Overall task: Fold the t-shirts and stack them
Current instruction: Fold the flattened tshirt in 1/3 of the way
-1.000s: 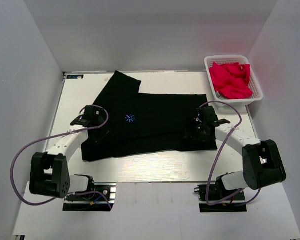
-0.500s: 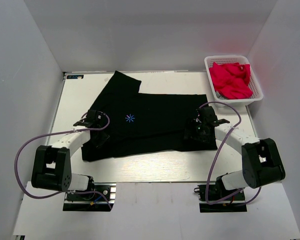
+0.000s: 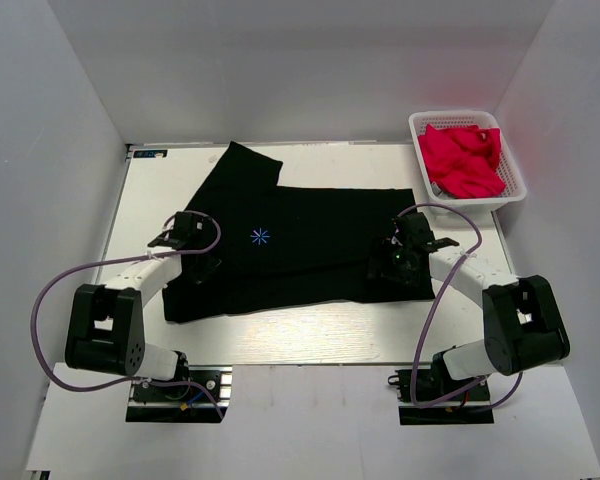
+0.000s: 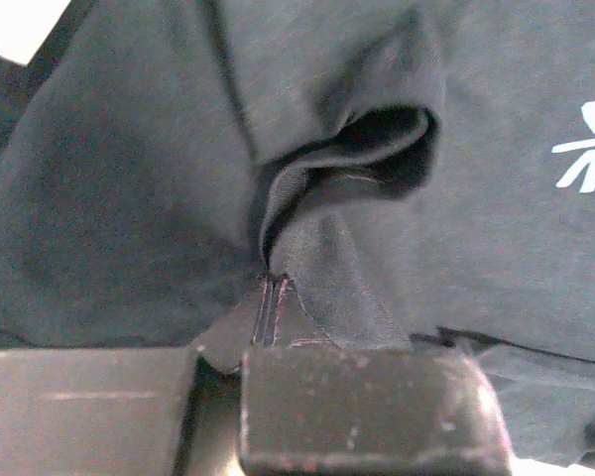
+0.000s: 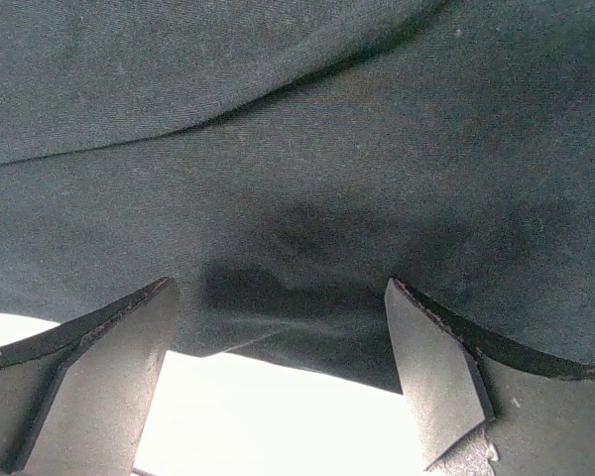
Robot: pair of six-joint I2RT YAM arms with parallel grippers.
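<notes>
A black t-shirt (image 3: pixel 310 240) with a small light-blue starburst print (image 3: pixel 260 237) lies spread on the white table, one sleeve pointing to the back left. My left gripper (image 3: pixel 198 264) sits on its left part, shut on a raised pinch of the cloth (image 4: pixel 317 198); the fingertips (image 4: pixel 271 290) meet under that fold, and the print (image 4: pixel 587 149) shows at the right edge. My right gripper (image 3: pixel 386 268) hovers low over the shirt's near right corner. In the right wrist view it (image 5: pixel 278 288) stands open, and the shirt's hem (image 5: pixel 307 337) lies between the fingers with white table below.
A white basket (image 3: pixel 518 192) holding red cloth (image 3: pixel 462 160) stands at the back right corner. White walls close in the table on the left, back and right. Purple cables loop from both arms over the table's near sides.
My left gripper has closed on a fold of the shirt, and its wrist has shifted slightly. The right gripper has stayed open in the same place.
</notes>
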